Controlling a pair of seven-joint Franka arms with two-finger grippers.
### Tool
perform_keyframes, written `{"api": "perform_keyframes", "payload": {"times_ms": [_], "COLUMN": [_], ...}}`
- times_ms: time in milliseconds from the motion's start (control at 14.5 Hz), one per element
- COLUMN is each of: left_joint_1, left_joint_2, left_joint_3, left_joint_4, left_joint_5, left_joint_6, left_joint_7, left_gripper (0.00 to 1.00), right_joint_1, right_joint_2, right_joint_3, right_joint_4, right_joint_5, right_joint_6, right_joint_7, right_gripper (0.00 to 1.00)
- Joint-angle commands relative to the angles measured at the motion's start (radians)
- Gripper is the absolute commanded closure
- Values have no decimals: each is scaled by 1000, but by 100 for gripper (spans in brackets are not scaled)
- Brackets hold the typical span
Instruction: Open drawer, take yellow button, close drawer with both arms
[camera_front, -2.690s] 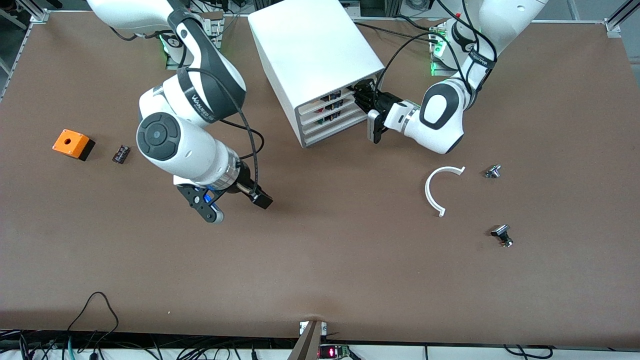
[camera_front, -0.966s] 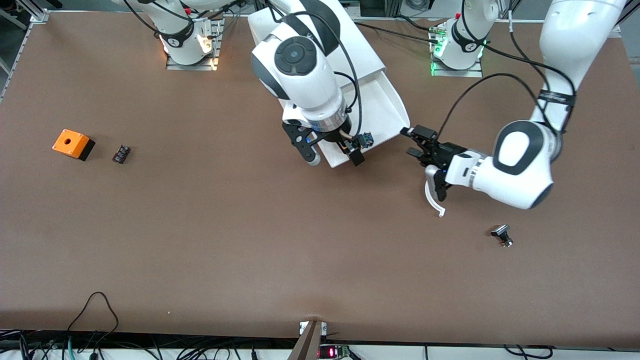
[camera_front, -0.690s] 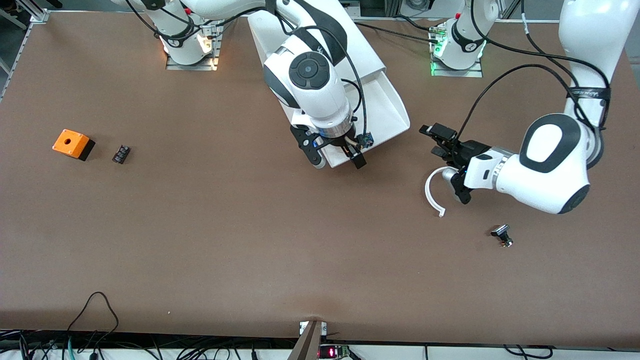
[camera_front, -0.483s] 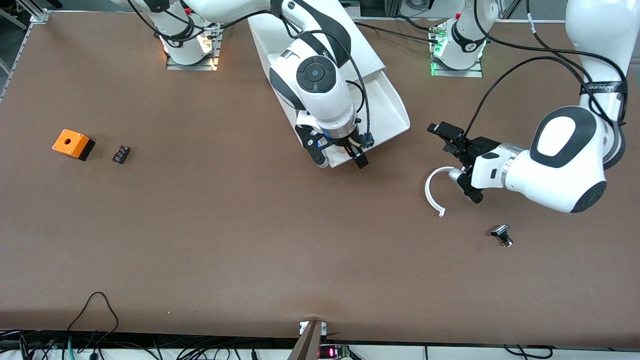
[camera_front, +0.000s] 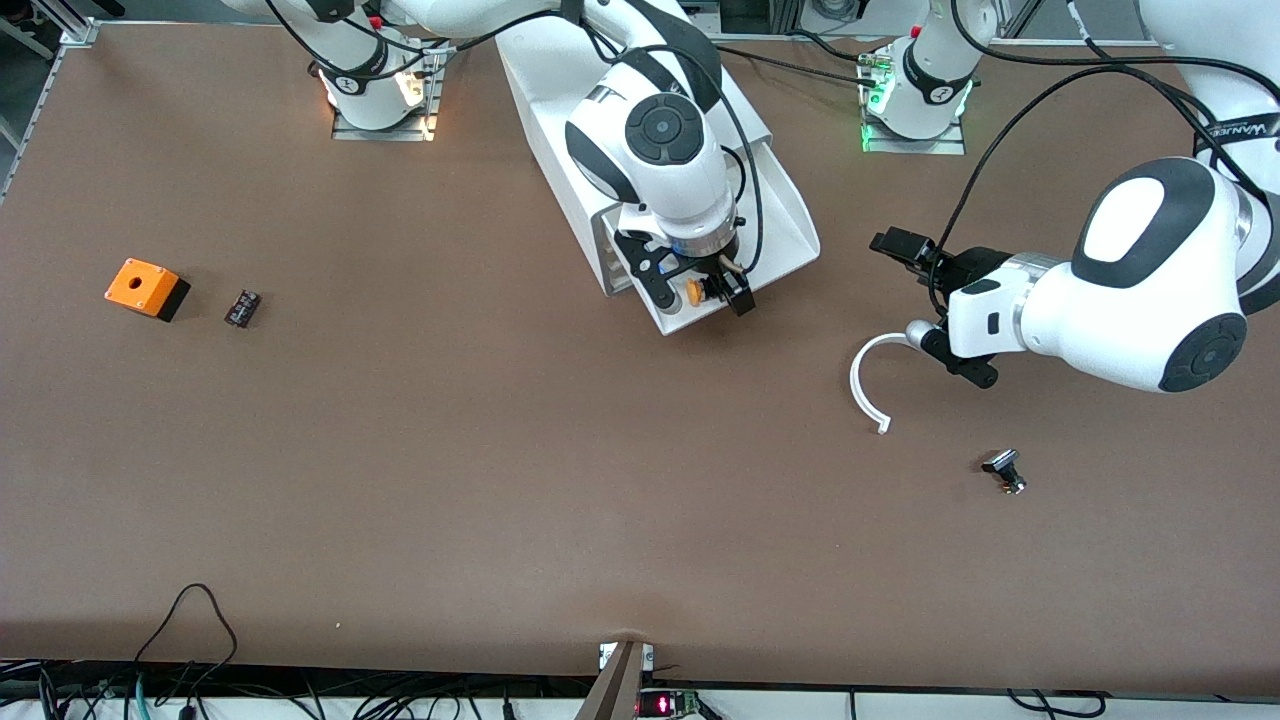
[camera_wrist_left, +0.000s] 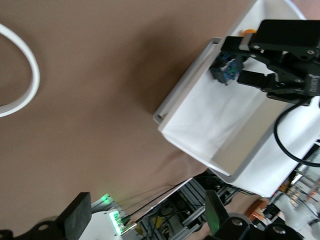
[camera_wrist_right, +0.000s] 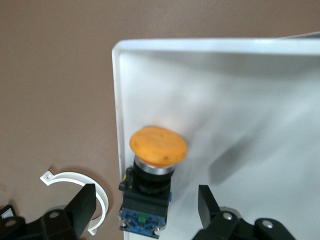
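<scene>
Could easily nudge the small yellow-orange-capped, black-bodied push button (camera_wrist_right: 155, 172), sat in the pulled-out white top drawer (camera_front: 780, 215) right at its front rim, since right gripper (camera_front: 698, 291) straddles it with fingers apart, seemingly untouching; left gripper (camera_front: 935, 305) waits, spread wide.

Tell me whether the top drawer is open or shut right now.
Open: the drawer sticks out of the cabinet, with the button in it between the right claw fingers.
</scene>
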Motion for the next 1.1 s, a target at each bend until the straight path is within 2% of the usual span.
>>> {"api": "perform_keyframes", "payload": {"times_ms": [0, 69, 207, 345, 621, 759, 897, 1034], "left_joint_1": [-29, -47, -93, -133, -127, -121, -113, -112], "left_joint_2": [-35, -38, -36, -26, 28, 27, 27, -37], "left_joint_3": [-2, -2, -2, 5, 16, 14, 13, 13], "left_joint_4": [47, 74, 126, 192, 269, 257, 248, 114], "left_joint_5": [108, 152, 278, 381, 398, 395, 383, 386], "left_joint_6": [-19, -19, -17, -12, 1, 7, 56, 160], "left_joint_7": [-52, -77, -88, -86, -83, -121, -253, -293], "left_gripper": [0, 0, 0, 0, 0, 0, 0, 0], "right_joint_1": [12, 11, 11, 11, -24, -49, -81, -113], "right_joint_2": [21, 19, 13, 10, -50, -83, -108, -137], "right_joint_3": [-3, -5, -3, -3, 0, -2, -2, -5], "right_joint_4": [38, 38, 40, 43, 52, 55, 55, 54], "right_joint_5": [-15, -14, -14, -14, 3, 34, 41, 41], "right_joint_6": [-15, -17, -25, -43, -107, -124, -156, -213], "right_joint_7": [10, 8, -2, -2, -10, -45, -117, -241], "right_gripper": [49, 71, 100, 100, 100, 100, 100, 100]}}
